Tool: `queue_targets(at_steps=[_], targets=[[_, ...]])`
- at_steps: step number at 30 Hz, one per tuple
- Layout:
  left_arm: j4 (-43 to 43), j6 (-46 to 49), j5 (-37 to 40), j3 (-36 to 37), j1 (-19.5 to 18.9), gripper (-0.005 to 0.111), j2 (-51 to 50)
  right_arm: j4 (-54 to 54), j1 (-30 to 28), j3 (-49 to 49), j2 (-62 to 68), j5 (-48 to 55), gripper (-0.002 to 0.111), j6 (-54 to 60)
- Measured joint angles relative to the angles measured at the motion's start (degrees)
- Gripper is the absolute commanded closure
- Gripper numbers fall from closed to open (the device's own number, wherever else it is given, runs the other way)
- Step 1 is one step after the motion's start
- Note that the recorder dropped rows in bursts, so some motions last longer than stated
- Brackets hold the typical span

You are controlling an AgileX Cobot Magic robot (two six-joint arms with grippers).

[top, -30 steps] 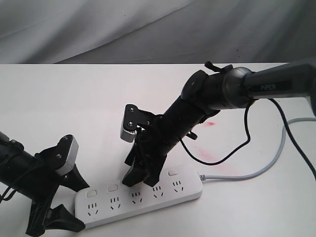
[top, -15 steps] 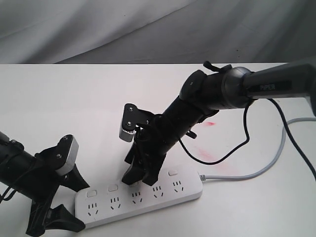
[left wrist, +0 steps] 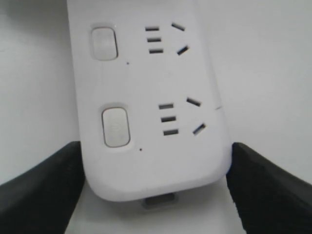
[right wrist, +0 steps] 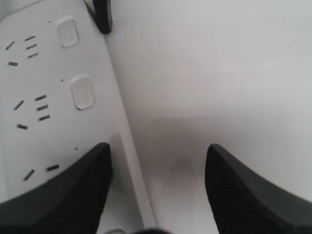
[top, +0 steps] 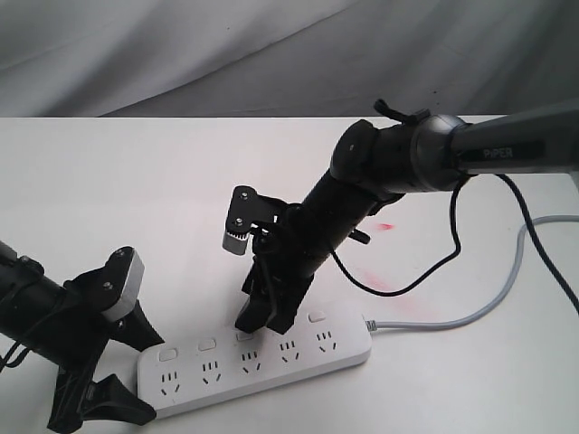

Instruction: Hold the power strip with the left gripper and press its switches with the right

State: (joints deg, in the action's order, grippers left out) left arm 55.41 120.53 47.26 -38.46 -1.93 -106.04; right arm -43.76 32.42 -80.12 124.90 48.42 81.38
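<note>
The white power strip (top: 271,360) lies near the table's front, its grey cord (top: 488,307) leaving the right end. My left gripper (top: 134,369) straddles the strip's left end; in the left wrist view both fingers (left wrist: 44,185) press the power strip (left wrist: 151,87) from either side. My right gripper (top: 262,320) is open, tips just above the strip's back edge beside the third of the switches (top: 242,336). In the right wrist view one of its fingers (right wrist: 63,190) hangs over the power strip (right wrist: 44,87) and the other over bare table. The fourth switch is hidden behind it.
The white table (top: 118,190) carries red smears (top: 375,282) behind the strip's right end. A loose black cable (top: 425,271) loops down from the right arm. A grey cloth backdrop (top: 271,54) rises behind the table.
My right gripper has shifted right and back, uncovering the third switch. The left gripper and the strip have not moved.
</note>
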Motion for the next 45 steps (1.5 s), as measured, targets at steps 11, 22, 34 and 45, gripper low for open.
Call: queue_targets(at_steps=[11, 22, 34, 45], targets=[[0.0, 0.0, 0.0, 0.0, 0.0, 0.051, 0.0, -3.0, -0.3, -0.3, 1.5, 1.8, 0.056, 1.5], [-0.2, 0.0, 0.0, 0.0, 0.0, 0.051, 0.0, -5.7, -0.4, -0.2, 1.5, 2.1, 0.057, 4.3], [-0.2, 0.0, 0.0, 0.0, 0.0, 0.051, 0.0, -2.6, -0.6, 0.7, -6.8, 1.3, 0.058, 5.6], [-0.2, 0.0, 0.0, 0.0, 0.0, 0.051, 0.0, -5.7, -4.8, 3.5, -6.8, 4.2, 0.060, 9.3]])
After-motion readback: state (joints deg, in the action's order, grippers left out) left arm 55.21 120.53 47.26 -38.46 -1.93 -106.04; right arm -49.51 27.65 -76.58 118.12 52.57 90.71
